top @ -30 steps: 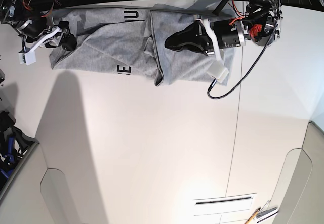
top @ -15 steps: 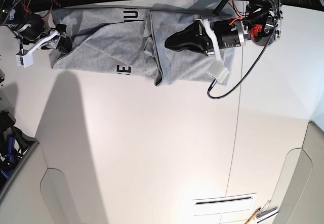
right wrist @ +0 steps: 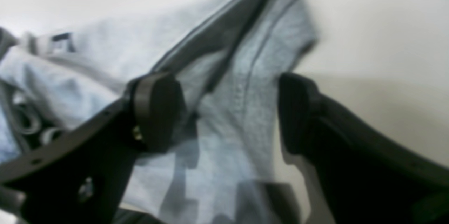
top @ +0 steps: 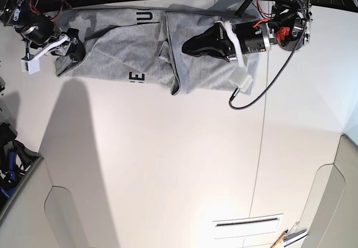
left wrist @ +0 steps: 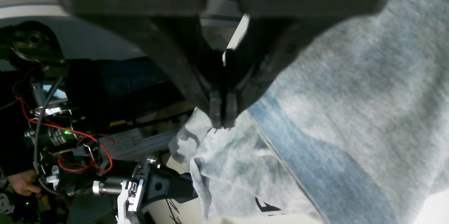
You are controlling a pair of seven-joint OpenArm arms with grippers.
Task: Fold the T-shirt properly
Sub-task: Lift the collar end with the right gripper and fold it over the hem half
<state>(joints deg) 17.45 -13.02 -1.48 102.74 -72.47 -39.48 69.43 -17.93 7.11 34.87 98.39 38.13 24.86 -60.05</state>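
The grey T-shirt (top: 123, 46) lies crumpled along the table's far edge, with black letters showing on it. Its right part is folded over. My left gripper (top: 186, 46) hangs over that folded part. In the left wrist view its jaws (left wrist: 221, 118) are shut, tips at a fold edge of the T-shirt (left wrist: 350, 94); I see no cloth between them. My right gripper (top: 74, 45) is open over the shirt's left end. In the right wrist view the two fingers (right wrist: 158, 111) straddle a hemmed corner of the T-shirt (right wrist: 231, 76), just above it.
A black cable (top: 263, 85) loops from the left arm to the white camera mount at its wrist. A bin with blue-handled tools (top: 11, 164) sits at the left edge. A slotted plate (top: 246, 223) and a wooden-handled tool (top: 285, 238) lie near the front right.
The right arm has shifted a little at the shirt's left end, up and then back, staying open. The left arm and the folded part have not moved.
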